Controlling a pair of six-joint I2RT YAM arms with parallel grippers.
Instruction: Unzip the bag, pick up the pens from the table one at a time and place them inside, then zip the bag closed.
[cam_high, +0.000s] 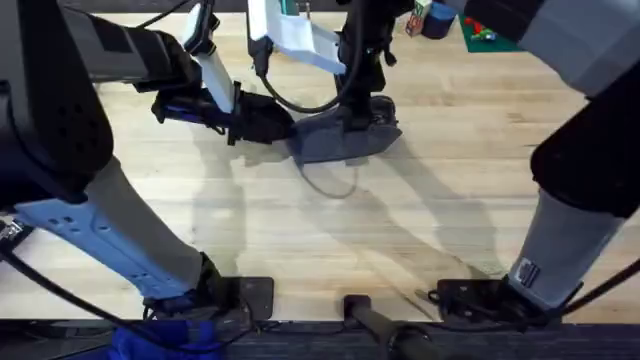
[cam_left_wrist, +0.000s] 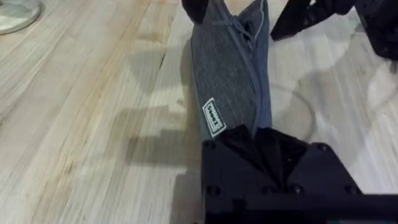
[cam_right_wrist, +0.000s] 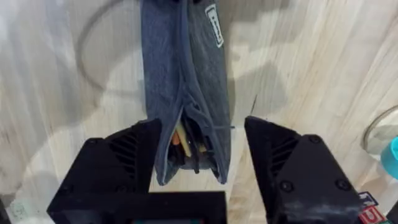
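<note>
The bag (cam_high: 335, 138) is lying on the table (cam_high: 420, 230) toward its far middle, a blue-grey fabric pouch stretched between the 2 grippers. In the right wrist view its near end is gaping open along the zipper (cam_right_wrist: 186, 93), and inside that mouth the pens (cam_right_wrist: 181, 142) are showing: a yellowish shaft and a darker one tucked beside it, both well down in the pouch. No pens are showing on the bare wood around it.

The left gripper (cam_left_wrist: 255, 140) is clamping the bag's other end, with fabric bunched between its dark fingers just past the white label (cam_left_wrist: 212, 116). The right gripper (cam_right_wrist: 202, 146) is standing spread, its 2 fingers straddling the open end and gripping nothing; whether they are brushing the cloth I cannot tell.

Judging by this, the unzipping is done and the loading is looking done too, with both pens apparently inside. What is remaining is the closing: finding the small pull tab and running it the length of the zipper while the left gripper is anchoring the far end. Where the tab is sitting is hard to make out; a thin cord near the opening may belong to it.
</note>
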